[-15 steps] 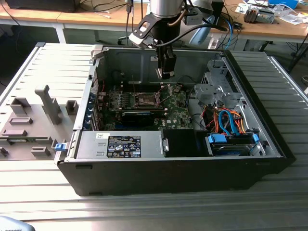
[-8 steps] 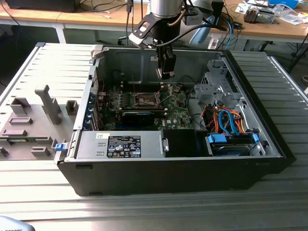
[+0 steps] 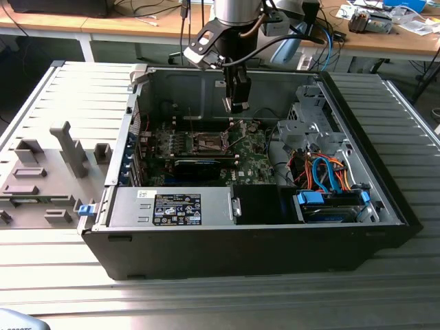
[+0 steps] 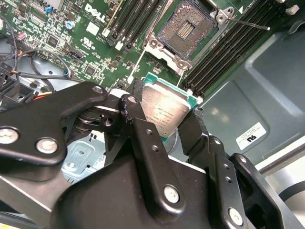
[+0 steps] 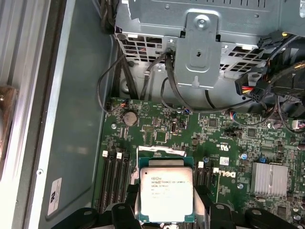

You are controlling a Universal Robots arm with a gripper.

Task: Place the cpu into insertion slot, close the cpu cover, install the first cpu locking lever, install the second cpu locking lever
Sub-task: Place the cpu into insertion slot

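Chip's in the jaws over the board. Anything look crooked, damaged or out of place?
Nothing stands out. The small square silvery-topped cpu sits straight between the gripper's jaws, above the green motherboard; the dark square insertion slot with its metal rim lies open and empty.

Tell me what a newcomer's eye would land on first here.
First comes the silvery cpu, clamped in the black gripper in both wrist views. Next is the bare insertion slot on the green motherboard, apart from the chip. In the exterior view, the open computer case lies on a ribbed table, with the arm reaching down into it.
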